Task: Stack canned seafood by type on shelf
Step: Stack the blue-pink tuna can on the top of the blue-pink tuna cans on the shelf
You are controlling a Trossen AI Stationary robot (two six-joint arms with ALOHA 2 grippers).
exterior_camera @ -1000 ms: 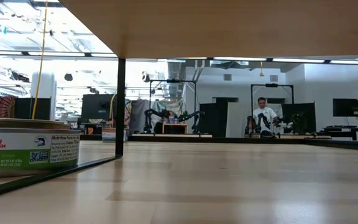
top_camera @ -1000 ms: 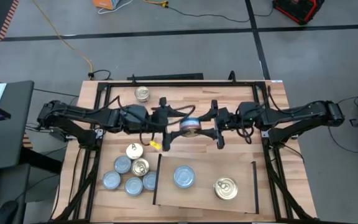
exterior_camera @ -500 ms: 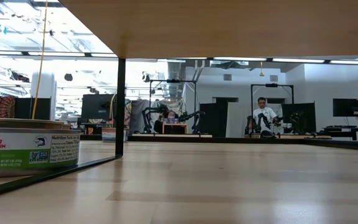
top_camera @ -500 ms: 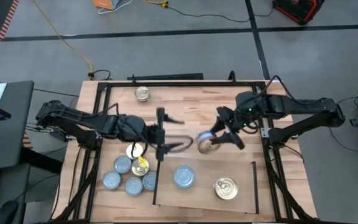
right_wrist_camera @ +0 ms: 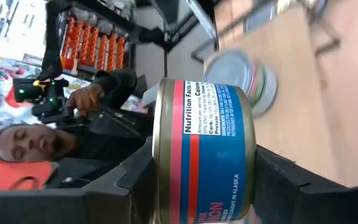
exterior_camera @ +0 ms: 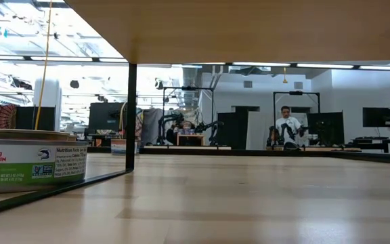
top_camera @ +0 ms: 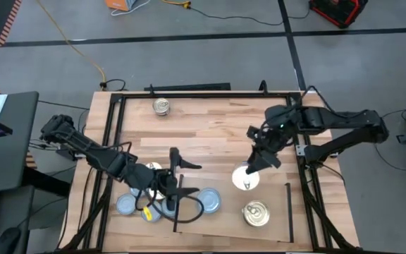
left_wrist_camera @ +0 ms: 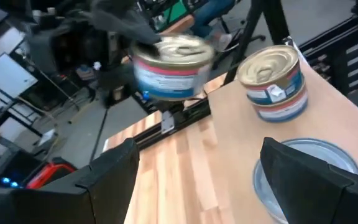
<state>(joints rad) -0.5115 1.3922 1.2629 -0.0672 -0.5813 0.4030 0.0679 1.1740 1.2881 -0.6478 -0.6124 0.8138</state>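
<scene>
The right gripper (top_camera: 254, 169) pinches a gold-lidded tin (right_wrist_camera: 204, 152) between its fingers — above the shelf (top_camera: 273, 227). The left gripper (top_camera: 180, 185) is spread wide near the silvery-blue tins (top_camera: 127, 204). A person (exterior_camera: 289, 127) sits far behind.

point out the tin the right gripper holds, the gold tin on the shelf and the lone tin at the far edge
held tin (right_wrist_camera: 207, 152), right wrist view, label side
gold tin (top_camera: 256, 213), high view, lid
lone tin (top_camera: 161, 106), high view, lid

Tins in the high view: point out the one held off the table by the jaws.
It is the round metal tin with the red-and-blue label, clamped in the right gripper above the pale wooden shelf. All other tins sit on a surface, ungripped.
</scene>
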